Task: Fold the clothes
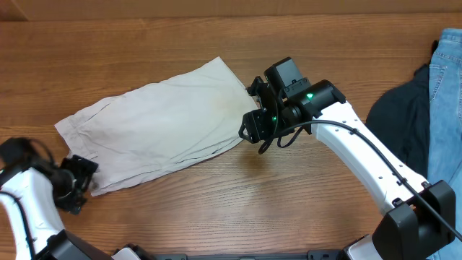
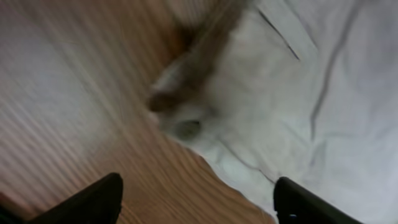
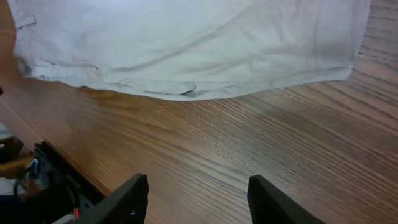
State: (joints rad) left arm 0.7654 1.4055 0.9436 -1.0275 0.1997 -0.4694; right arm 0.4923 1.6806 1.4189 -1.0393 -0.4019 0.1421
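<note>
Shorts (image 1: pixel 159 123) lie flat on the wooden bench (image 1: pixel 216 209), a bit left of the middle. From above, their long side runs on a slant, from low on the left up to the right. I cannot tell which end is the waist. The left tool (image 1: pixel 76 184) sits just beside the low left corner. The right tool (image 1: pixel 254 119) is at the far right end of the cloth. A dark garment (image 1: pixel 401 123) and blue jeans (image 1: pixel 447 94) lie together at the right edge.

The left wrist camera is blurry. Its two black fingers (image 2: pixel 99 199) stand wide apart with only wood and the cloth's edge past them, so this tool is open and holds nothing.

In the right wrist camera the cloth fills the top, its edge running across. The fingers (image 3: pixel 130 199) are apart over bare wood, open and empty.
</note>
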